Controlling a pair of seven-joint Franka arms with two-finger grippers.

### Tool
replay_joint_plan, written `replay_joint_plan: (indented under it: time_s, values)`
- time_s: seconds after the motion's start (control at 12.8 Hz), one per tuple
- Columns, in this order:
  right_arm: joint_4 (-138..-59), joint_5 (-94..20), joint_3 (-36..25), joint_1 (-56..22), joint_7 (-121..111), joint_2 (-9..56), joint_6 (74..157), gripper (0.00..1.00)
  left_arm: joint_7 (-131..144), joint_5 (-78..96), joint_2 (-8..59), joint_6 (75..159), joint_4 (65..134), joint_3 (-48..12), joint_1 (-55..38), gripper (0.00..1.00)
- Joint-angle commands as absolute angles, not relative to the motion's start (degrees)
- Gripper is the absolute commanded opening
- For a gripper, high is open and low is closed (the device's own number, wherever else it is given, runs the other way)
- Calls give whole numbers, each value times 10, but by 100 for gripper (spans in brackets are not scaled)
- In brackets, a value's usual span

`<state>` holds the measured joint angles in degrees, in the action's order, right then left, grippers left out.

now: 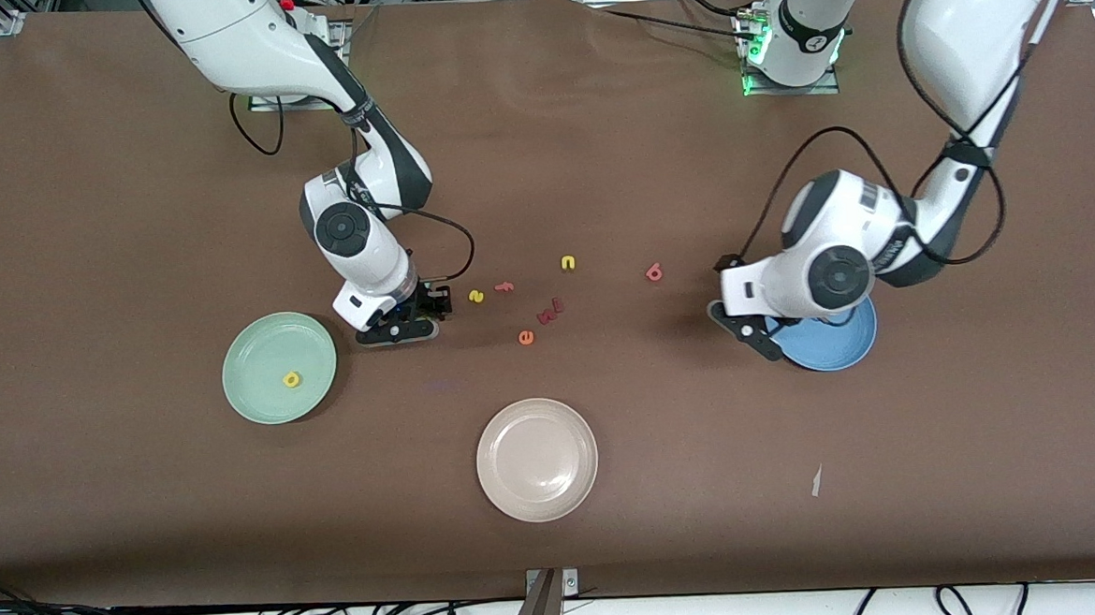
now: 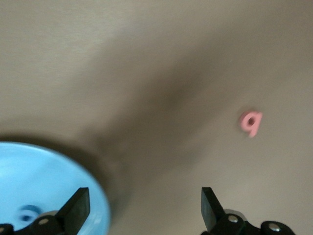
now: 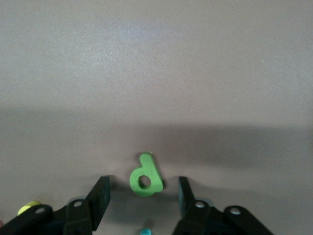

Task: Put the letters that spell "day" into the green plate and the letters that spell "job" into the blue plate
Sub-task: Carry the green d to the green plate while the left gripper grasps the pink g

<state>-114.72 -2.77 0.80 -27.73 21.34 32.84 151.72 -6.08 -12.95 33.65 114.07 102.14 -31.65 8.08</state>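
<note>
In the right wrist view my right gripper [image 3: 144, 193] is open low over the table. The green d [image 3: 145, 177] lies flat between its fingertips, touching neither. A teal bit [image 3: 145, 231] shows under the hand. This gripper [image 1: 401, 328] is beside the green plate [image 1: 252, 356], where the yellow a [image 1: 292, 380] lies. My left gripper [image 2: 144, 210] is open and empty at the rim of the blue plate [image 2: 44, 171], which holds the blue o [image 2: 27, 214]. The pinkish-red b [image 2: 251, 122] lies on the table apart from it. In the front view the left gripper [image 1: 747, 330] hides part of the blue plate [image 1: 840, 344].
A beige plate [image 1: 537, 459] sits nearest the front camera. Loose letters lie mid-table: yellow s [image 1: 477, 296], an orange-pink letter [image 1: 504, 287], yellow n [image 1: 568, 263], dark red letters [image 1: 550, 310], orange e [image 1: 526, 338]. A white scrap [image 1: 816, 481] lies toward the left arm's end.
</note>
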Motion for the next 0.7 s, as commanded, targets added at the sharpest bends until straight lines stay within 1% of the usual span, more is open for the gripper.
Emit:
replay_joint_plan:
  time_s: [0.0, 0.08, 0.16, 0.23, 0.47, 0.55, 0.62]
  values:
    - [-1163, -15, 7, -280, 220, 326, 1535, 55, 102, -132, 330, 1143, 1025, -315, 24, 100]
    - [-1163, -15, 6, -280, 219, 326, 1535, 53, 164, -133, 337, 1145, 1023, -315, 5, 100]
    - [-1163, -15, 6, -280, 217, 326, 1535, 46, 210, -133, 339, 1161, 1027, -315, 2, 100]
    - [-1163, -15, 6, -280, 216, 325, 1535, 42, 234, -133, 346, 1180, 1034, -315, 0, 100]
    - [-1163, -15, 6, -279, 213, 324, 1532, 37, 266, -133, 348, 1263, 1074, -315, -4, 100]
    - [-1163, -15, 6, -280, 212, 323, 1532, 35, 266, -134, 348, 1273, 1081, -315, -4, 100]
    - [-1163, -15, 6, -280, 207, 322, 1531, 31, 266, -134, 355, 1280, 1082, -315, -5, 100]
